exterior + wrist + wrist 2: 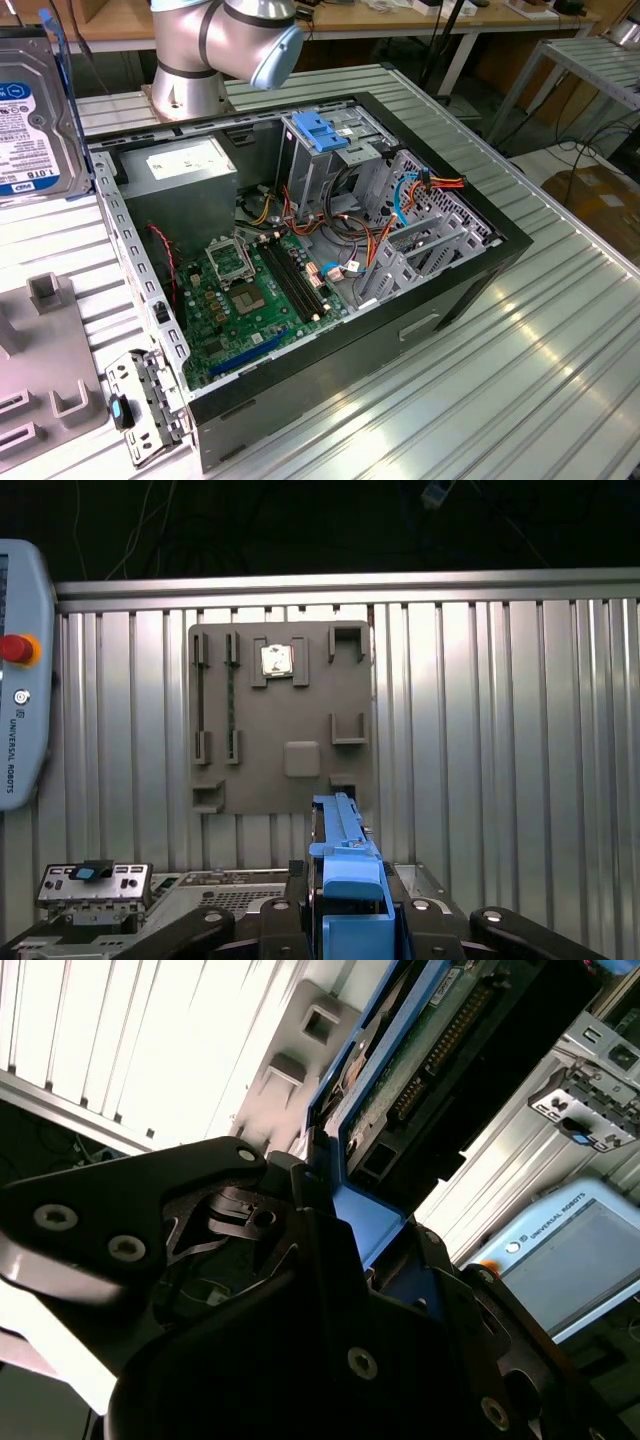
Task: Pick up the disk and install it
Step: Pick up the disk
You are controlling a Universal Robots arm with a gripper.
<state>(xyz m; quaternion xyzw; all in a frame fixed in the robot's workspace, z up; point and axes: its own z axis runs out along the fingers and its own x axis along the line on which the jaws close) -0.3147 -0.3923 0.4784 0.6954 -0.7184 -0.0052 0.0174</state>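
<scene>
The disk [30, 110] is hanging raised at the exterior view's left edge, near the grey fixture plate [45, 370]. In both wrist views the gripper [345, 885] is pinching the disk, its blue rail showing between the fingers. Rightward, the open computer case [400, 330] is lying on the ribbed metal table [540, 380].

Exterior view looking down into open case [330, 250], mid-range; both wrist views hugging disk [345, 870], sharing grey plate [280, 720] beside case.
</scene>
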